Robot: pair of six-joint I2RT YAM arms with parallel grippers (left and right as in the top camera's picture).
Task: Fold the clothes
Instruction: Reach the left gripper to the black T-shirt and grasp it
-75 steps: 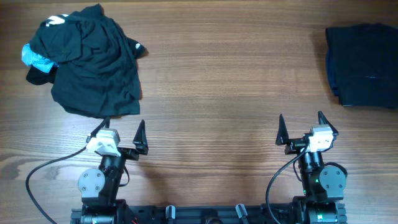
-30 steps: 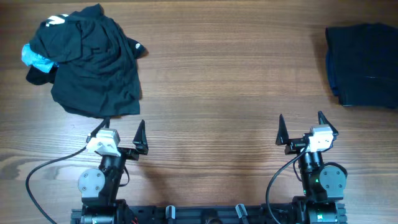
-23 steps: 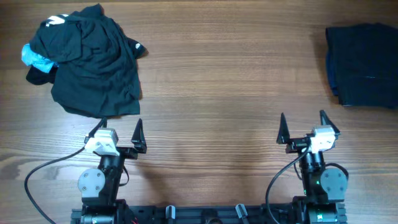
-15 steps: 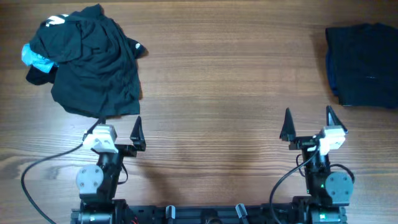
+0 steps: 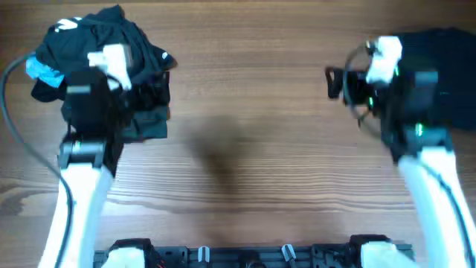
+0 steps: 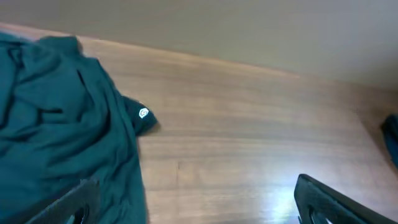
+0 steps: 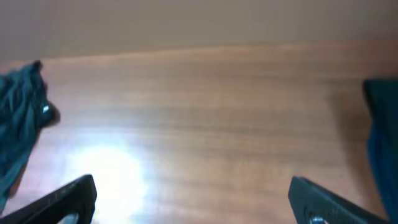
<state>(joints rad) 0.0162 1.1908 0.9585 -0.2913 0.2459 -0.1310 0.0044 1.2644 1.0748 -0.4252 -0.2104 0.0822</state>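
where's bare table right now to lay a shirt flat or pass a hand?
Free: the middle of the table, between the crumpled black pile and the folded dark stack, down to the near edge between left arm and right arm. Crowded: both far corners, an arm over each heap.

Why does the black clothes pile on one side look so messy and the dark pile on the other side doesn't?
The black heap is crumpled and lumpy; the dark stack lies flat with straight edges, as if folded. The heap shows white marks and a light blue bit; the stack looks plain dark. Both are dark cloth lying on the wooden table.
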